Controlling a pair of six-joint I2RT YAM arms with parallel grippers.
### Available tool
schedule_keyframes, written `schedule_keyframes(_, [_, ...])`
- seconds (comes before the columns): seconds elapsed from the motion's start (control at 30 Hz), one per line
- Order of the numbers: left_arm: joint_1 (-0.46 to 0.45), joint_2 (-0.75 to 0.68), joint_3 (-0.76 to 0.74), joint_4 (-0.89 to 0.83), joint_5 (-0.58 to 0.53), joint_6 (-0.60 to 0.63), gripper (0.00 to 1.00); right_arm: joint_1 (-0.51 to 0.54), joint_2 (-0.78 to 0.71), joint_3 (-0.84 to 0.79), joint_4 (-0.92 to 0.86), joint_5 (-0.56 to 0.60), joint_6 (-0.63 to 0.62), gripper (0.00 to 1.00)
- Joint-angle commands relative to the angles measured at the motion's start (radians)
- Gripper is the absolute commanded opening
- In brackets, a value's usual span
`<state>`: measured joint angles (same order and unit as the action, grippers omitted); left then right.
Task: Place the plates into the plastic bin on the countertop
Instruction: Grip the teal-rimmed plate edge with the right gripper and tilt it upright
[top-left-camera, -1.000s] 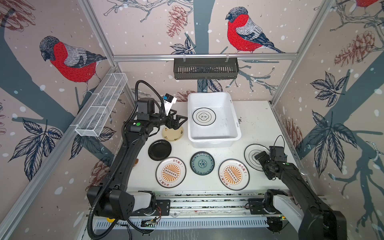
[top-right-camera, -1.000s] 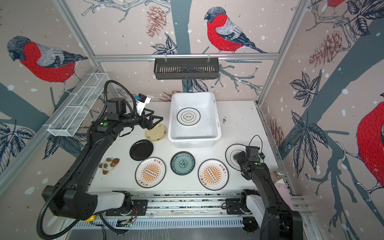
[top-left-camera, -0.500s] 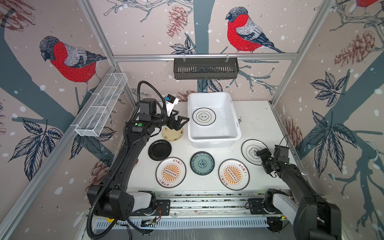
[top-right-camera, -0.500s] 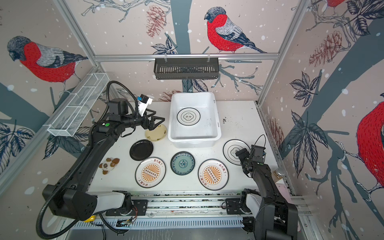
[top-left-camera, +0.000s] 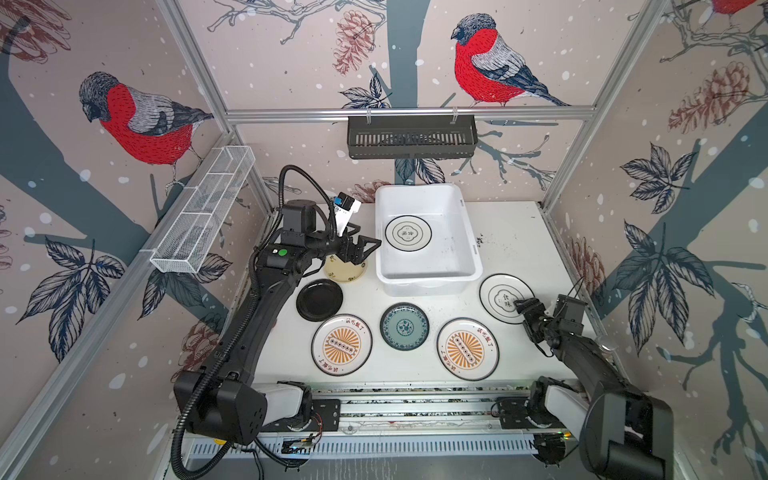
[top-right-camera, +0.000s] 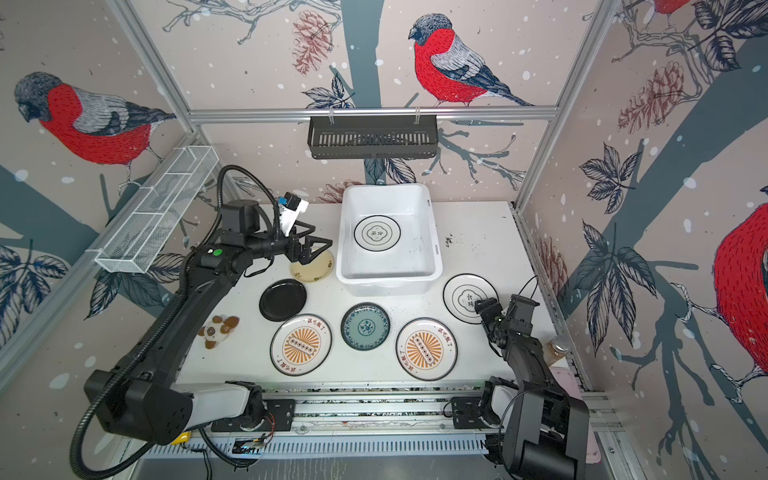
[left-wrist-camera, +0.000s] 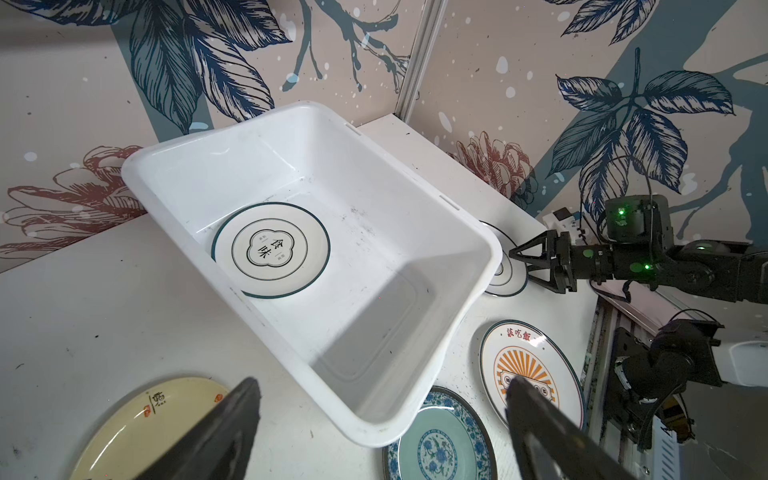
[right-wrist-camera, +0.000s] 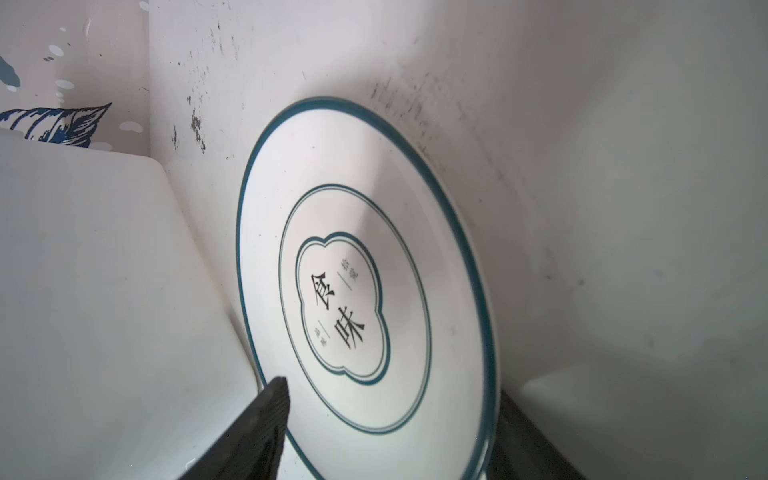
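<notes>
- Pale yellow plate lies flat on the worktop, just left of the plastic bin. The left gripper has edged a little toward the bin over the past second. It hangs right above this plate, jaws spread wide and carrying nothing.
- Black plate, left sunburst plate, teal plate and right sunburst plate sit where they were. All four lie flat on the worktop in front of the bin, apart from both grippers.
- Inside the bin one quatrefoil plate rests flat on the floor. Nothing has joined it, so by my count six plates are left to move.
- Outer quatrefoil plate lies on the worktop just right of the bin's near corner. The right gripper shows the real change: it has resettled at this plate's near-right rim, and its jaws, wide a second ago, have drawn partly in.
- The right wrist view shows one finger at the rim's edge and a dark shape, likely the other finger, behind the rim, so the rim sits between them. The left wrist view shows a gap between the jaws, so I judge them not yet clamped.
- That reads as the pickup of the second plate beginning. The lift and the short carry left into the bin are not yet done.
</notes>
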<state>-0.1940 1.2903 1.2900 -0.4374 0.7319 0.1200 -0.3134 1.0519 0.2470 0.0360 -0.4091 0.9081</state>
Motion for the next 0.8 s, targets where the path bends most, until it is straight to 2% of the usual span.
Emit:
schedule_keyframes(0.0, [-0.004, -0.008, -0.001, 0.031, 0.008, 0.014, 0.92, -0.014, 0.025, -0.033, -0.056, -0.013, -0.008, 0.68])
schedule_keyframes(0.27, [-0.015, -0.005, 0.001, 0.032, 0.003, 0.016, 0.91, -0.034, 0.084, -0.052, 0.013, -0.027, -0.015, 0.55])
schedule_keyframes(0.77, [-0.018, -0.001, 0.002, 0.037, -0.003, 0.011, 0.91, -0.104, 0.108, -0.121, 0.129, -0.069, -0.01, 0.43])
